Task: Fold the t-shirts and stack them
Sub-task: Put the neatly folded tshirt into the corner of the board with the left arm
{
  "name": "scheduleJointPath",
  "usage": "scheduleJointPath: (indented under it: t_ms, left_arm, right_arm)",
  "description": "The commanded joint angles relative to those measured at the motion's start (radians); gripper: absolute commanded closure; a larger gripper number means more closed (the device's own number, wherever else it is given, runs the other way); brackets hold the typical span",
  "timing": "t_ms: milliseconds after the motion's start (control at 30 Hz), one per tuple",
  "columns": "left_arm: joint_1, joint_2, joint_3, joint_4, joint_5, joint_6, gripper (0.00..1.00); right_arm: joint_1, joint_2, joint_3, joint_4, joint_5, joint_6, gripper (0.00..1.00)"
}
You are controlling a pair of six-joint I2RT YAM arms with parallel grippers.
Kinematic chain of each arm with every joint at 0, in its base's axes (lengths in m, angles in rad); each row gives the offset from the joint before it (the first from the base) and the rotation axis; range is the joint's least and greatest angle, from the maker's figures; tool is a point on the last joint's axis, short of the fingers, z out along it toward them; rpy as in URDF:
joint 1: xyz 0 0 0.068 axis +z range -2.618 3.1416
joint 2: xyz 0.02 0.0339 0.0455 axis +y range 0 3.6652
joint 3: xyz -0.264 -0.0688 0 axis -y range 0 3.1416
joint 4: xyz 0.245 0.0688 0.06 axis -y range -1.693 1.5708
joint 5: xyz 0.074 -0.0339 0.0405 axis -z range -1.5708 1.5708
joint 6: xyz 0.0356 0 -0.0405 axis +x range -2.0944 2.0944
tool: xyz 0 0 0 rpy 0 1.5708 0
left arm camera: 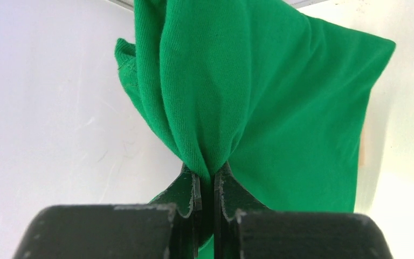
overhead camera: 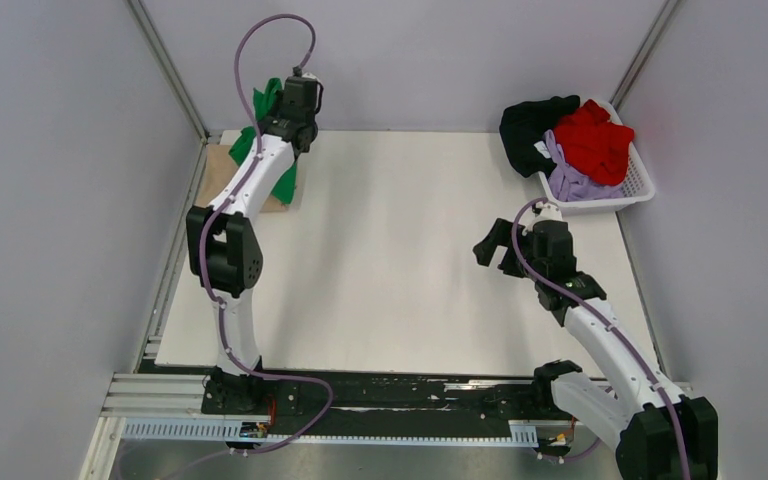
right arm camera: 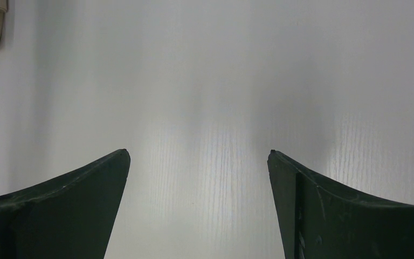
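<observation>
Green t-shirt (left arm camera: 280, 108) at far-left corner of white table (overhead camera: 400, 260), grey walls (overhead camera: 50, 150) around

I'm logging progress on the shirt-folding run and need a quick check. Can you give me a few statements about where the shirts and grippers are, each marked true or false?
1. The left gripper has its fingers shut on the green t-shirt. True.
2. The right gripper holds the red t-shirt. False: it is open and empty over the table; the red t-shirt lies in the basket.
3. The black t-shirt and the lavender t-shirt are in the basket too. True.
4. The tan t-shirt is in the basket. False: it lies at the table's far-left corner, beneath the green one.
</observation>
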Motion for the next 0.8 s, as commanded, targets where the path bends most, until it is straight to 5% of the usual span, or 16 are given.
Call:
scheduleJointPath:
  t_ms: [0,567,767]
  left_arm:
    - [0.056,-0.027,0.012,0.03,0.098,-0.002,1.0]
    - [0.194,0.196,0.052,0.113,0.15,0.019,0.99]
    - [0.24,0.265,0.083,0.143,0.125,-0.026,0.87]
  right_arm:
    - [-0.006,0.014,0.007,0.04,0.032,0.015,0.0]
    - [-0.007,0.07,0.049,-0.007,0.151,0.002,0.0]
    - [-0.007,0.075,0.039,-0.017,0.193,0.031,0.0]
